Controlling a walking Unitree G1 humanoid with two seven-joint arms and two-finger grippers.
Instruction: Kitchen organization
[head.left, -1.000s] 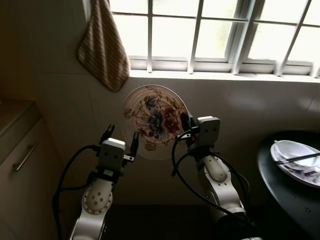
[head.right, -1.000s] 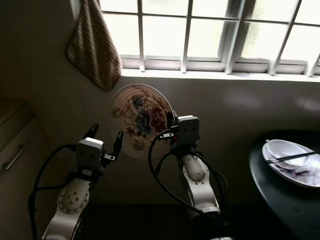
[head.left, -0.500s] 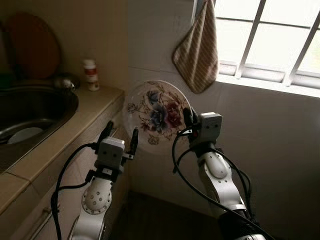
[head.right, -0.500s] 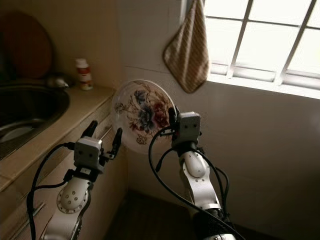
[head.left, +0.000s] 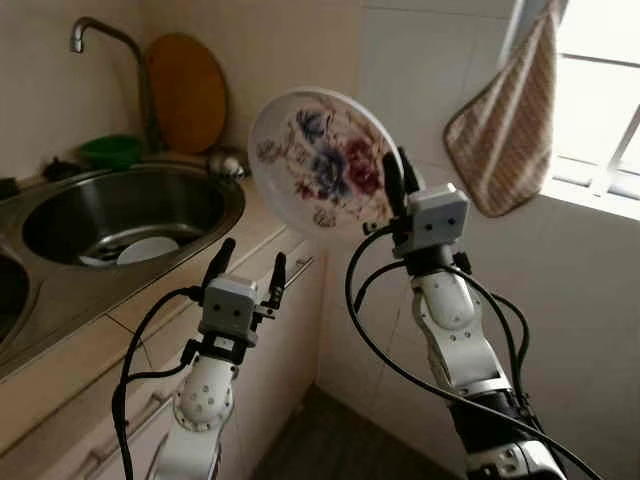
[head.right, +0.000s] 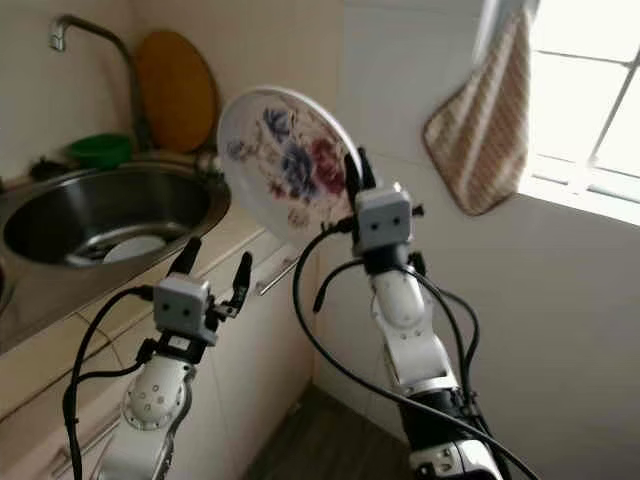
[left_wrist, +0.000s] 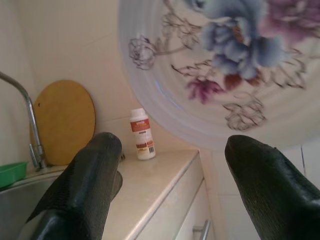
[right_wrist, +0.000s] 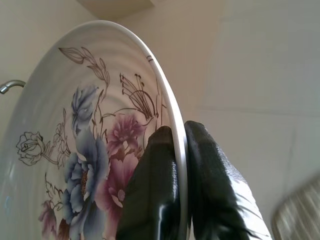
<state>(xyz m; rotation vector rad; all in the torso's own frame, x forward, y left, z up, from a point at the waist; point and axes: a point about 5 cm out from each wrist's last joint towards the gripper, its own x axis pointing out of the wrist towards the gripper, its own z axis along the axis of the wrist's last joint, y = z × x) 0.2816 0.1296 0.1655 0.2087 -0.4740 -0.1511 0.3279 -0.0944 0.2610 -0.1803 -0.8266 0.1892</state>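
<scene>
Here the right hand (head.left: 392, 183) is raised in front of the robot, its two black fingers (right_wrist: 155, 190) pinched on the rim of a flowered plate (head.left: 320, 160), one finger on the painted face and the other behind the edge. The plate stands nearly on edge in the air, its blue and pink flowers facing back toward the robot, up above the corner of the kitchen surface (head.left: 150, 290) and well clear of it.

The left hand (head.left: 247, 272) is lower and to the left, held out over the front of the surface with its fingers (left_wrist: 85, 185) spread apart and nothing between them. From its wrist view the painted face of the plate looms above, not touching either finger.

On the surface a steel sink (head.left: 120, 205) is sunk in, with a pale dish (head.left: 147, 249) lying at its bottom and a curved tap (head.left: 100, 35) rising behind. A round wooden board (head.left: 188, 92) leans against the tiled wall at the back, a green bowl (head.left: 110, 150) sits beside the tap, and a small white bottle with a red label (left_wrist: 141, 134) stands near the wall in the corner. Below the surface run cabinet fronts with metal handles (head.left: 295, 270). To the right a striped cloth (head.left: 505, 125) hangs on the wall by the bright window (head.left: 600, 100).
</scene>
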